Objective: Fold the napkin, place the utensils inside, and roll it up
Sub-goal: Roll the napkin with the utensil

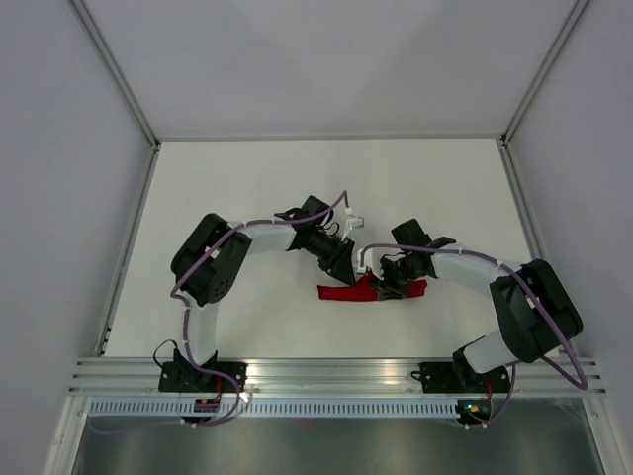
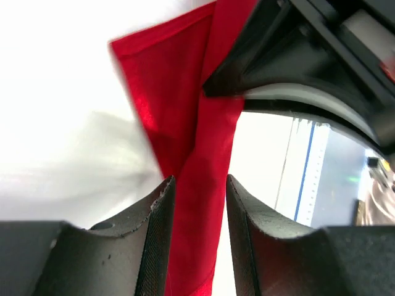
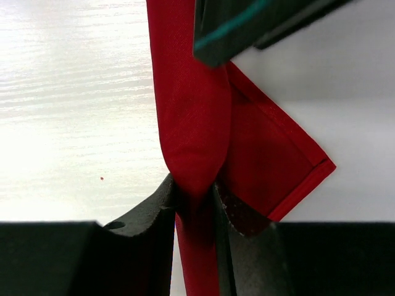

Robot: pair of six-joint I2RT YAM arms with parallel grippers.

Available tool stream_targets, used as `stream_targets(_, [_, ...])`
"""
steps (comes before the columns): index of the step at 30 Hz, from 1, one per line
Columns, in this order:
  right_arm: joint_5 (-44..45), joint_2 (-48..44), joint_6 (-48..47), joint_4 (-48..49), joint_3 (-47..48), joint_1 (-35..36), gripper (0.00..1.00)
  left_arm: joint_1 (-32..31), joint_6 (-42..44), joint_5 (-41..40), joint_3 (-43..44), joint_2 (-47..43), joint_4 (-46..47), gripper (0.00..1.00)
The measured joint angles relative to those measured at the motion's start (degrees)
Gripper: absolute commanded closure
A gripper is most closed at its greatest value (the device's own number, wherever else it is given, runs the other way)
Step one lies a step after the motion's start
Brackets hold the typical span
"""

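The red napkin [image 1: 341, 293] lies as a narrow bundled strip on the white table, between the two grippers. My left gripper [image 1: 358, 277] comes in from the left and its jaws are part open at the strip [image 2: 191, 154]. My right gripper [image 1: 386, 283] comes in from the right and pinches the strip tight, with a flat hemmed corner of the napkin [image 3: 271, 160] spread beside its fingers. Each gripper's dark body shows at the top of the other's wrist view, the right one [image 2: 308, 55] and the left one [image 3: 247, 24].
The white table [image 1: 297, 188] is walled on the left, right and far sides. An aluminium rail [image 1: 326, 371] runs along the near edge by the arm bases. The two wrists sit almost touching above the napkin.
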Motion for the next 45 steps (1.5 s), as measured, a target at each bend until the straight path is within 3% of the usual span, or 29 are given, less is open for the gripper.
stream_targets(9, [-7.61,13.31,-6.25,-15.5,12.98,-5.03,0.89,1.88,-7.19,-7.08,-15.13,-15.43,17.97,0.55])
stream_targets(15, [-11.1,20.59,-7.96,-23.82,19.82,-7.04,0.89,-0.11,-10.38,-20.57,-31.34,-30.03,35.52,0.5])
stream_targets(19, [-12.17,23.5,-8.2,-27.19,22.62,-7.65,0.89,-7.61,-6.23,-34.03,-33.81,-33.66,40.79,0.45])
stream_targets(24, [-13.03,25.55,-8.11,-29.7,24.39,-7.72,0.89,-19.65,3.08,-46.31,-33.77,-32.87,44.04,0.43])
stream_targets(33, [-14.08,27.34,-7.39,-31.95,25.4,-7.78,0.88,-27.91,19.71,-58.34,-29.9,-20.81,44.19,0.36])
stream_targets(41, [-14.82,28.46,-6.75,-33.31,25.9,-7.87,0.87,-30.1,27.61,-60.96,-28.46,-13.88,45.0,0.34])
stream_targets(45, [-15.08,28.83,-6.47,-33.62,26.03,-7.96,0.87,-30.1,29.03,-60.98,-26.1,-11.76,44.96,0.43])
